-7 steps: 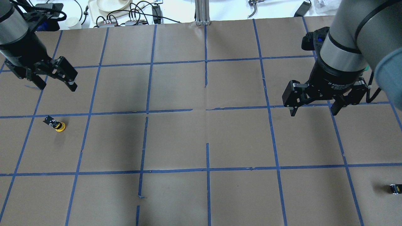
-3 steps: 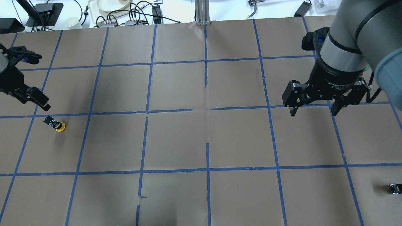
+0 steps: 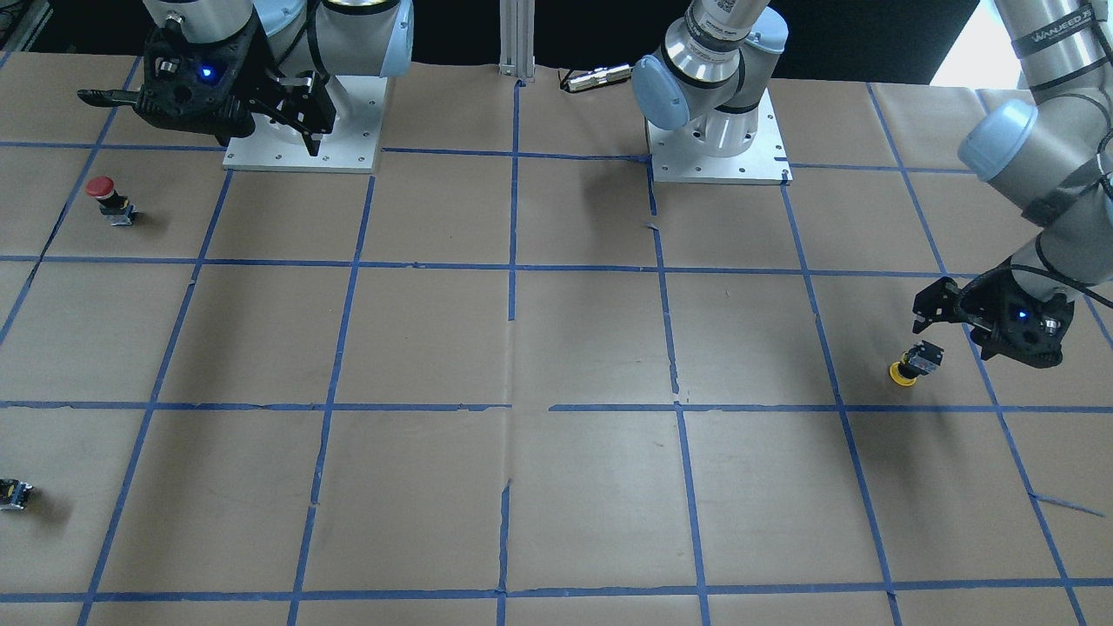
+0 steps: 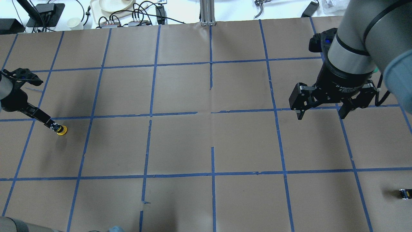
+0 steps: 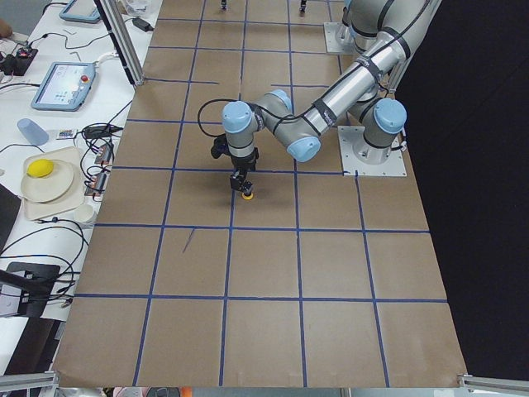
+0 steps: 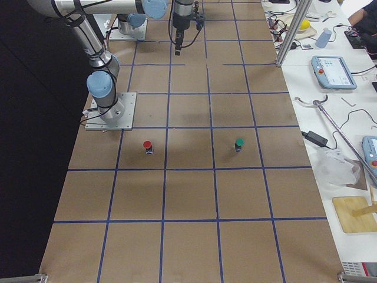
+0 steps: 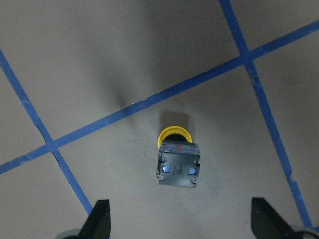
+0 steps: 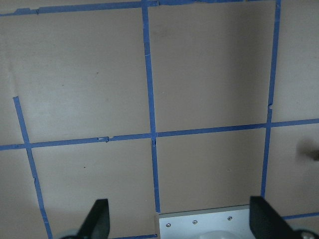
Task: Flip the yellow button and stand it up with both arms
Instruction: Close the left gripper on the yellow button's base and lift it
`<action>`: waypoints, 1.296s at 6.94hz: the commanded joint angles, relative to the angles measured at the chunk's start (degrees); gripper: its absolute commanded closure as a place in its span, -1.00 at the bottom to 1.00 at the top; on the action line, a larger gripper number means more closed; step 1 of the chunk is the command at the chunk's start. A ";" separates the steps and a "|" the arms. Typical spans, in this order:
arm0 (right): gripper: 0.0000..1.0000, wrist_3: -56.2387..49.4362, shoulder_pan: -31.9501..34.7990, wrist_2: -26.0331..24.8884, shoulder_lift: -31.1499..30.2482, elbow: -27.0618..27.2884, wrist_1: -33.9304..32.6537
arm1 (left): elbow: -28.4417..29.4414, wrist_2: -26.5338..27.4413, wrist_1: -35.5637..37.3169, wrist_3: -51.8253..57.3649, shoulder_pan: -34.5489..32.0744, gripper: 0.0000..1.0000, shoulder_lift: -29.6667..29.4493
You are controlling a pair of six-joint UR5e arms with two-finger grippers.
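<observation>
The yellow button (image 4: 61, 130) stands upside down on the brown paper at the table's left, yellow cap down. It also shows in the front view (image 3: 909, 365), the left side view (image 5: 246, 194) and the left wrist view (image 7: 177, 159), where its black-and-grey body faces the camera. My left gripper (image 7: 182, 221) is open and low over the button's body end (image 4: 48, 122), jaws on either side of it and apart from it. My right gripper (image 4: 321, 114) is open and empty, high over the table's right half (image 8: 182, 221).
A red-capped button (image 3: 104, 196) stands near the right arm's base plate (image 3: 348, 156), and a green-capped one (image 6: 238, 143) beyond it. The red-capped button's body shows at the near right edge of the top view. Cables, a cup and trays (image 4: 112, 6) sit past the far edge.
My left gripper has come down and to the left and now sits right at the yellow button. The button and the right arm have not moved.
</observation>
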 commanded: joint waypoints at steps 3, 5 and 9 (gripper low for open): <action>-1.00 0.79 0.09 -0.09 0.03 0.09 -0.26 | -1.58 -4.20 4.16 3.33 1.31 -0.98 -3.13; -1.00 0.97 0.09 -0.27 0.20 0.09 -0.26 | -1.50 -4.12 4.08 3.32 1.22 -0.88 -3.66; -0.99 0.97 0.09 -0.36 0.29 0.18 0.00 | -1.23 -3.59 4.08 3.68 1.22 0.90 -3.93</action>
